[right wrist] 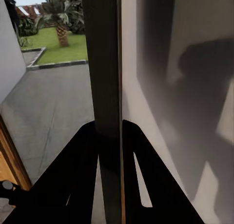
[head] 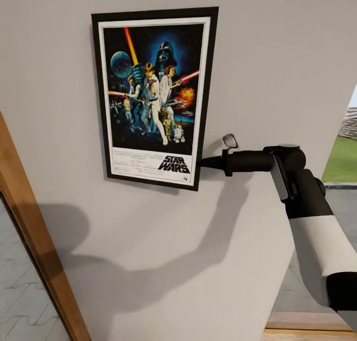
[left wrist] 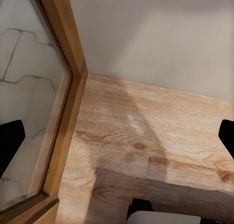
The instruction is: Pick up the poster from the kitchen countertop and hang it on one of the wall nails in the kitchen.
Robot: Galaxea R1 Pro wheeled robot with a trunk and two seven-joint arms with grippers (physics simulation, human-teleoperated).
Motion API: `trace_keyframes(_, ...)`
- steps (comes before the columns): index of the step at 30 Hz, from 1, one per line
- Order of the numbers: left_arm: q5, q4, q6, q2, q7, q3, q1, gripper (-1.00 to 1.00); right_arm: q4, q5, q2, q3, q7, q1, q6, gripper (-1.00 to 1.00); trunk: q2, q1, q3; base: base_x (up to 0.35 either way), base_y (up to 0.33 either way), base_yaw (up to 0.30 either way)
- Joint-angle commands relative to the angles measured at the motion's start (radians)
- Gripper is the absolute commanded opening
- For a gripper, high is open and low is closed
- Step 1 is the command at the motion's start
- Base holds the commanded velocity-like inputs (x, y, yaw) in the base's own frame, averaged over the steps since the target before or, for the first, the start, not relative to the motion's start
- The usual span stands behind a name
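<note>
Head view: the poster [head: 154,97] held up in front of the light grey wall [head: 277,68], long axis close to vertical; artwork upright, "STAR WARS" title at the lower end. Pinched at its lower right edge by the right gripper [head: 204,162], black fingers narrowed onto the black frame, arm reaching in from the right. Arm's shadow cast across the wall below. Wooden door frame [head: 34,232] slanting down the left side, pale tiled floor beyond it.

Left wrist view: left gripper [left wrist: 117,136] spread wide, black fingertips [left wrist: 10,141] at opposite edges, nothing between them. Below, wood-grain floor [left wrist: 156,136], the wooden frame and grey wall.

Right wrist view: poster [right wrist: 105,63] seen edge-on, a dark strip running lengthwise away from the camera, clamped between the two black fingers [right wrist: 73,175]; wall alongside; lawn [right wrist: 58,43] and palm tree [right wrist: 61,19] beyond.
</note>
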Motion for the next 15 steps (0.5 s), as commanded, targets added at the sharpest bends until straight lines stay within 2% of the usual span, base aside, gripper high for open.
trace_keyframes(1,0.000,-0.001,-0.001,0.000,-0.007,0.004,0.000,1.00,0.000,-0.007,-0.001,0.002,-0.001,0.005,0.010,-1.00,-0.001,0.000,0.000,0.000,0.000,0.000)
trace_keyframes(15,0.000,0.000,-0.001,-0.001,-0.007,0.004,0.000,1.00,0.000,-0.006,-0.002,0.002,0.001,0.032,-0.007,-1.00,-0.001,0.000,0.000,0.000,0.000,0.000)
